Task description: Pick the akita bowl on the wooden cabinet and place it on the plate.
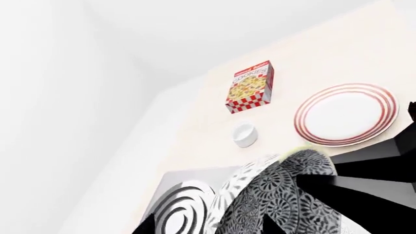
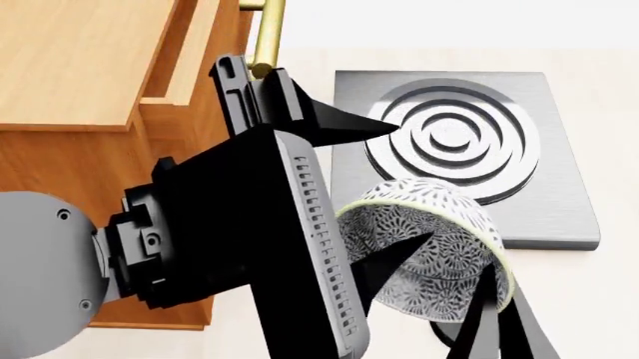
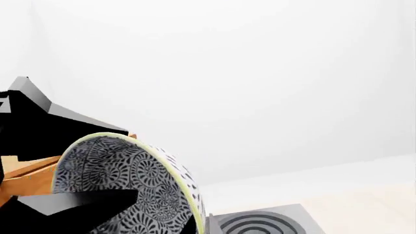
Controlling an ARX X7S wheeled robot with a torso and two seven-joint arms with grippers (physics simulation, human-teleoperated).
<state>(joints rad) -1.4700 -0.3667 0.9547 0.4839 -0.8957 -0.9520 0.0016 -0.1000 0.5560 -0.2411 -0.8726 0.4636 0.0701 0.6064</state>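
Gripping the akita bowl [image 2: 429, 247] by its rim, the right tool [image 2: 424, 258] carries it tilted in the air beside the wooden cabinet [image 2: 70, 75], over the stove [image 2: 559, 187]. The plate [image 1: 344, 114] lies well apart on the surface [image 1: 195, 141]. Tilted so steeply, the bowl could slip free or land askew. The left tool is open.

Head view looks down; both wrist views closely share the akita bowl [image 1: 286, 195].
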